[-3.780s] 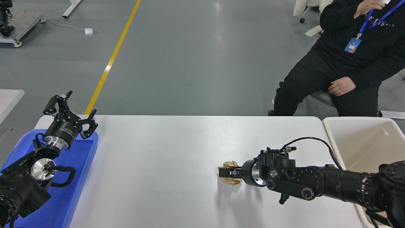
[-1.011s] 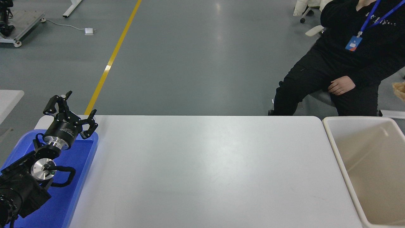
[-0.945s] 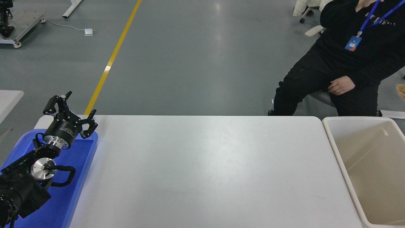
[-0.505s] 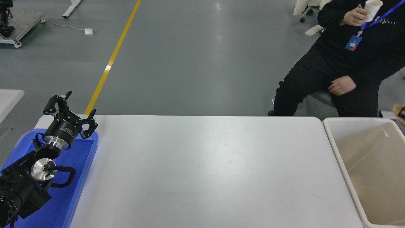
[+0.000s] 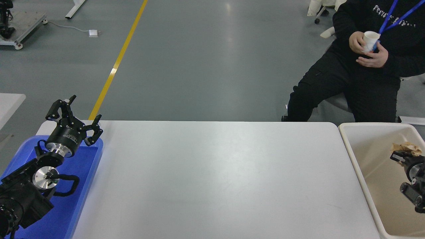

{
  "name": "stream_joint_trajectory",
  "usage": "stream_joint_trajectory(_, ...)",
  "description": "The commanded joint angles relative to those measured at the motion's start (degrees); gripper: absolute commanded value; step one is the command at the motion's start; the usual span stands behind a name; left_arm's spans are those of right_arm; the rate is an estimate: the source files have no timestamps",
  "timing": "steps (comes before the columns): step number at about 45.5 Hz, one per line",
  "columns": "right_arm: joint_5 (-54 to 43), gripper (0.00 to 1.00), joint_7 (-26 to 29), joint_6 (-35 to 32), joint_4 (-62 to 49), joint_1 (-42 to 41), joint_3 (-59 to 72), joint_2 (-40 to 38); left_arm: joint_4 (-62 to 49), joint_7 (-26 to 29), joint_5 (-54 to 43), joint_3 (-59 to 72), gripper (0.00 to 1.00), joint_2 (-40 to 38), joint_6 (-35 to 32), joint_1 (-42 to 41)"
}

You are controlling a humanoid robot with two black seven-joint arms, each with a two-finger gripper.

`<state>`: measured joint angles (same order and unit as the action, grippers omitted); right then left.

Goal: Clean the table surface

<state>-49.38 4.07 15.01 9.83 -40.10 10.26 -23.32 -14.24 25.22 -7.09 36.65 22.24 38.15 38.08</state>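
The white table surface point(image 5: 215, 179) stretches across the middle with nothing lying on it. At the right edge my right gripper point(image 5: 400, 155) hangs over the beige bin point(image 5: 357, 159), shut on a crumpled ball of brown paper point(image 5: 405, 148). My left gripper point(image 5: 73, 114) is parked at the lower left above the blue tray point(image 5: 66, 212), its fingers spread open and holding nothing.
A person in black sits beyond the table's far right corner, both hands around a white paper cup point(image 5: 369, 40). The beige bin butts against the table's right end. A yellow floor line point(image 5: 116, 63) runs away behind the table.
The right arm has come back into view at the right edge, lowering the brown paper over the bin. The person brought the cup down from the face to chest height.
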Motion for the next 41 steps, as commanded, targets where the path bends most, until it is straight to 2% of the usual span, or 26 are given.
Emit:
stream_joint_trajectory(1, 5.1, 0.00, -0.1, -0.8, -3.6, 1.8, 1.3, 3.0, 0.0, 0.0, 0.1, 0.0, 1.00, 0.0, 0.0, 0.0)
stream_joint_trajectory(7, 5.5, 0.01, 0.1, -0.8, -3.6, 1.8, 0.1, 3.0, 0.0, 0.0, 0.1, 0.0, 1.00, 0.0, 0.0, 0.0)
stream_joint_trajectory(8, 5.7, 0.26, 0.1, -0.6, -3.7, 1.8, 0.2, 3.0, 0.0, 0.0, 0.0, 0.0, 1.00, 0.0, 0.0, 0.0)
stream_joint_trajectory(10, 6.6, 0.87, 0.1, 0.0, -3.8, 1.7, 0.0, 2.8, 0.0, 0.0, 0.0, 0.0, 1.00, 0.0, 0.0, 0.0)
stream_joint_trajectory(11, 7.4, 1.00, 0.2, -0.2, -3.6, 1.5, 0.0, 2.8, 0.0, 0.0, 0.1, 0.0, 1.00, 0.0, 0.0, 0.1)
stream_joint_trajectory(23, 16.1, 1.00, 0.1, -0.1, -2.4, 0.1, 0.0, 1.0, 0.0, 0.0, 0.0, 0.0, 1.00, 0.0, 0.0, 0.1)
stream_joint_trajectory(41, 16.7, 1.00, -1.7, 0.8, 1.9, -0.2, -2.0, -4.8, 0.0, 0.0, 0.1, 0.0, 1.00, 0.0, 0.0, 0.1)
